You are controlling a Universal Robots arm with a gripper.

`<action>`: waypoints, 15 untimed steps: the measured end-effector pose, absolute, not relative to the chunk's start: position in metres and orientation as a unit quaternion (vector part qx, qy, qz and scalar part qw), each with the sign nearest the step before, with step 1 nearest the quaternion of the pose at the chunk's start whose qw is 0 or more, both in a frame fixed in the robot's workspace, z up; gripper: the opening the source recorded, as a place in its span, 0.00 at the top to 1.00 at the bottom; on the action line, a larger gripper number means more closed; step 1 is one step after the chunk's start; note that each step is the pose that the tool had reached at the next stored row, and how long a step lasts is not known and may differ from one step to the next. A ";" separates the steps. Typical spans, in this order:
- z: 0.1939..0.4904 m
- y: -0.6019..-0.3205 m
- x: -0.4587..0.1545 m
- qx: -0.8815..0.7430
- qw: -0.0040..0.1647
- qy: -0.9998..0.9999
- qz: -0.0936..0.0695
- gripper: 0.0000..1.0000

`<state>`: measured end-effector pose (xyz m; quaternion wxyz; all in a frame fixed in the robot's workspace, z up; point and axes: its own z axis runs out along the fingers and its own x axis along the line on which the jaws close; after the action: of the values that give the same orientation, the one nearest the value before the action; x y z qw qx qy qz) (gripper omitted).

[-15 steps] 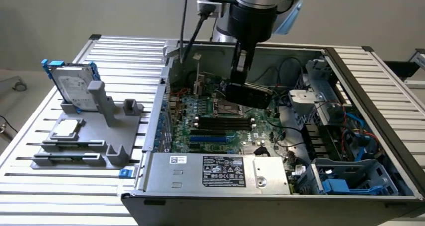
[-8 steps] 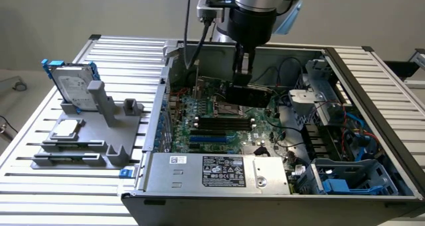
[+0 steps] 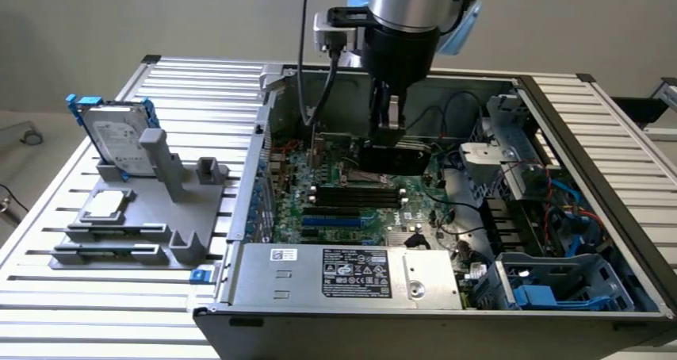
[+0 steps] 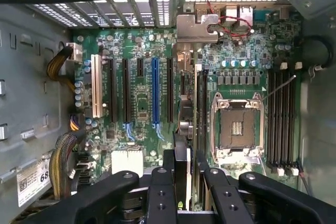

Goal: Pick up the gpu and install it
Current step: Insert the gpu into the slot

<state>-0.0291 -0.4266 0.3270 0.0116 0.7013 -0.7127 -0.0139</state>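
Observation:
My gripper (image 3: 389, 130) hangs down into the open computer case (image 3: 254, 185), opening around the gpu (image 3: 402, 155), whose black shroud shows just above the green motherboard (image 3: 349, 193). In the wrist view the gpu (image 4: 188, 121) is seen edge-on between the black fingers (image 4: 160, 195). It stands upright, and its silver end bracket (image 4: 197, 27) is at the case's rear wall. The card is over the board between the blue expansion slot (image 4: 155, 90) and the CPU socket (image 4: 239, 127). Whether its lower edge touches a slot is hidden.
A grey fixture (image 3: 127, 233) on the slatted table at the exterior view's left holds a silver hard drive in a blue frame (image 3: 111, 134) and a small square chip (image 3: 106, 205). The power supply (image 3: 344, 273), drive cages (image 3: 566, 285) and cables (image 3: 465, 217) crowd the case.

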 end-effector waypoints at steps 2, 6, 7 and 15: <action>0.324 -0.431 -0.029 0.703 0.010 -0.711 -0.016 0.74; 0.318 -0.440 -0.030 0.707 0.007 -0.707 -0.019 0.74; 0.317 -0.442 -0.030 0.708 0.007 -0.706 -0.019 0.74; 0.308 -0.453 -0.042 0.714 0.005 -0.700 -0.021 0.74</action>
<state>-0.0415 -0.4526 0.3079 0.0047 0.7140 -0.6998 -0.0211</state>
